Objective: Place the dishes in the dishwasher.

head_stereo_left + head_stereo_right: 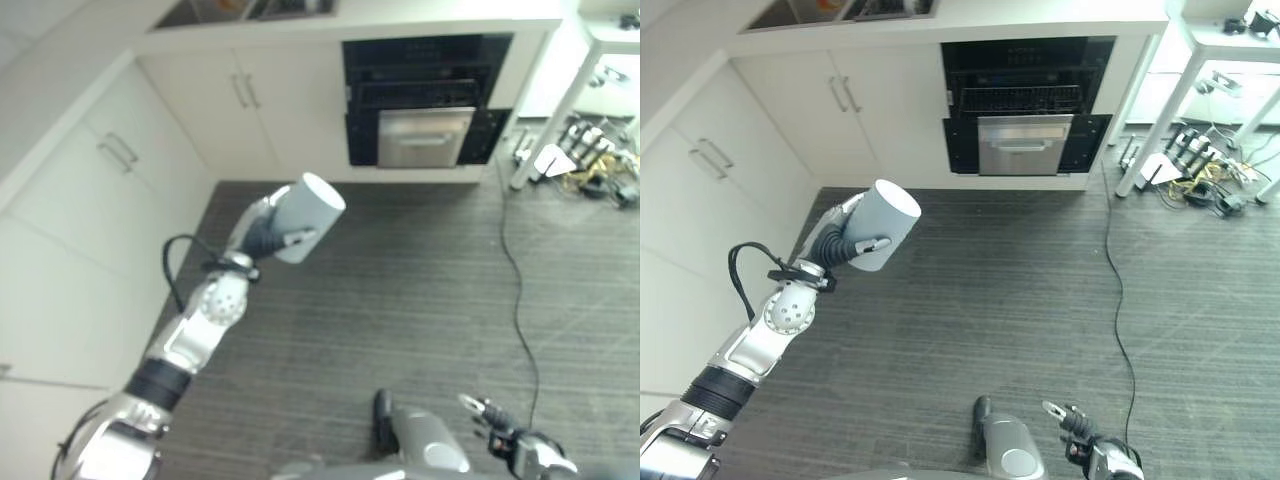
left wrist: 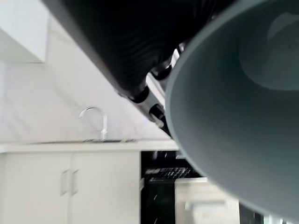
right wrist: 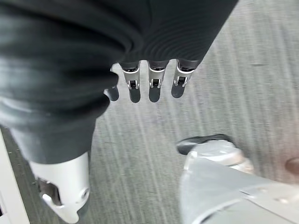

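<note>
The left robot hand (image 1: pixel 840 246) grips a grey cup (image 1: pixel 883 224) tilted above the floor, presumably carrying it toward the open dishwasher (image 1: pixel 1025 110) far ahead, while the right robot hand (image 3: pixel 149 79) hangs relaxed and empty.

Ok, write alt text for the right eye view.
The left hand holds a pale grey cup above dark floor, fingers curled round it. Ahead, an open dishwasher sits among white cabinets; the right hand hangs low.
</note>
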